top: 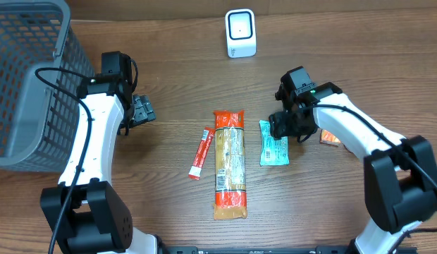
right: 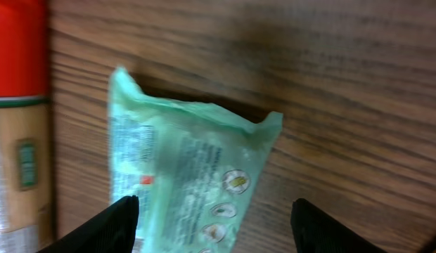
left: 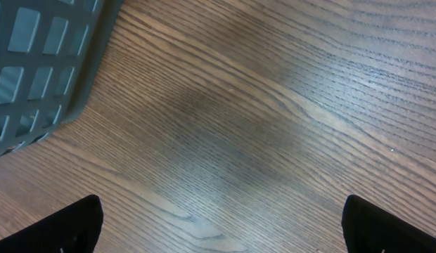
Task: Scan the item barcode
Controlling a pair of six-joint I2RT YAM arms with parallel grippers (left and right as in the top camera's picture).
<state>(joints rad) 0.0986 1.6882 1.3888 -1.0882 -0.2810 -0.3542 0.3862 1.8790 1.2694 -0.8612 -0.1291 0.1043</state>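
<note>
A white barcode scanner (top: pixel 240 33) stands at the far middle of the table. The item under my right gripper is a teal packet (top: pixel 273 144), lying flat beside a long orange package (top: pixel 230 164). My right gripper (top: pixel 285 127) hovers over the packet's far end. In the right wrist view the teal packet (right: pixel 186 176) lies on the wood, and the right gripper (right: pixel 214 225) is open with one finger on each side of it, not touching. My left gripper (top: pixel 141 111) stands open over bare wood near the basket, and the left wrist view shows the left gripper (left: pixel 221 235) with nothing between its fingers.
A grey mesh basket (top: pixel 28 77) fills the far left corner, its corner showing as the basket (left: pixel 42 63) in the left wrist view. A thin red stick packet (top: pixel 201 152) lies left of the orange package. A small orange item (top: pixel 330 138) lies partly hidden under my right arm.
</note>
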